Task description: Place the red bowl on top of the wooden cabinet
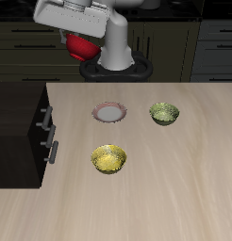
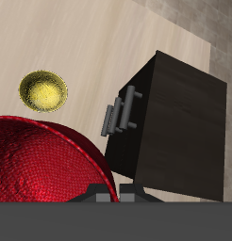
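Exterior view, from the cabinet side across the table. The wooden cabinet (image 1: 19,132) stood at the table's edge, its flat top bare and below the fingers, evidently the intended resting surface. The gripper (image 1: 78,36) hung high above the table's back, the red bowl (image 1: 83,47) just beneath it, apparently clamped at the rim, though the fingertips themselves were hidden; such height probably served to clear the cabinet's top. A white plate (image 1: 109,113), a yellow bowl (image 1: 109,158) and an olive-green bowl (image 1: 164,114) lay on the table, well apart from the fingers.
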